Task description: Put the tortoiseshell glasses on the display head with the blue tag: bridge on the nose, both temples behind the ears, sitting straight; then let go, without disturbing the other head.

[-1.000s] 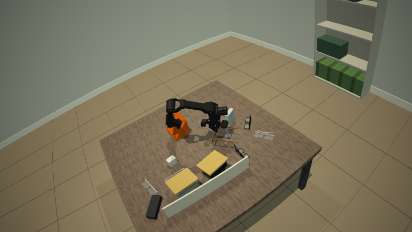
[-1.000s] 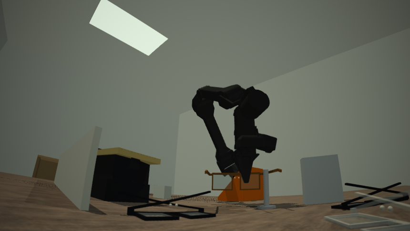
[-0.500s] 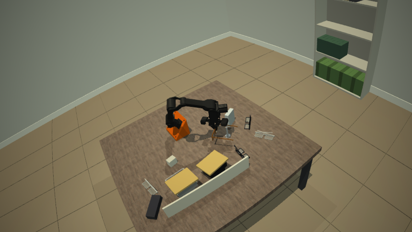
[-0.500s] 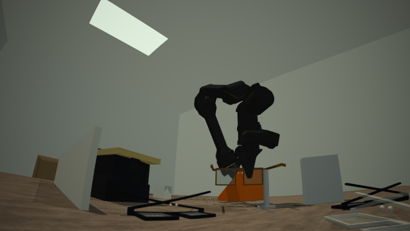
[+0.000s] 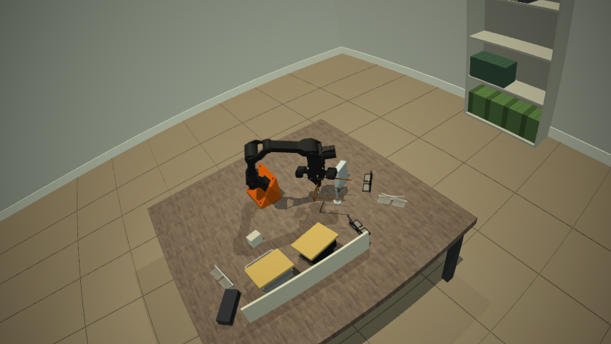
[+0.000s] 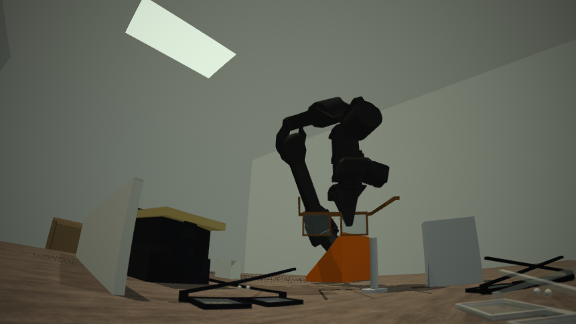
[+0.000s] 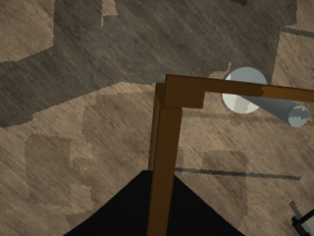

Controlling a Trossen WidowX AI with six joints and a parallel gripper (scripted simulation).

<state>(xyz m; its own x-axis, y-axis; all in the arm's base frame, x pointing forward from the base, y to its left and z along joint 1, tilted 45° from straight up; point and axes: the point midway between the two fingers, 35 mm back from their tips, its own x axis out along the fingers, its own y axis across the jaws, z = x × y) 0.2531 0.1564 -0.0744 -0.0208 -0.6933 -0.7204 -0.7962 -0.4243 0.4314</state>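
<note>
My gripper [image 5: 318, 186] [image 6: 349, 223] [image 7: 155, 181] is shut on the brown tortoiseshell glasses [image 5: 329, 197] [image 6: 316, 234] [image 7: 163, 205], at their front frame. The glasses hang above the table, with their open temples pointing away from the arm's base. A slim grey post [image 5: 336, 194] [image 6: 374, 262] [image 7: 274, 106] on a round foot stands close to them. In the wrist view one temple crosses over the edge of that foot. No blue tag can be made out, and I cannot tell which objects are the display heads.
A pale upright block [image 5: 341, 175] [image 6: 451, 252] stands by the post. Black glasses [image 5: 366, 181] and clear glasses [image 5: 392, 200] lie to the right. Two yellow-topped boxes [image 5: 315, 240] [image 5: 269, 268] stand before a long white wall [image 5: 305, 278]. A small white cube [image 5: 254, 238] is nearby.
</note>
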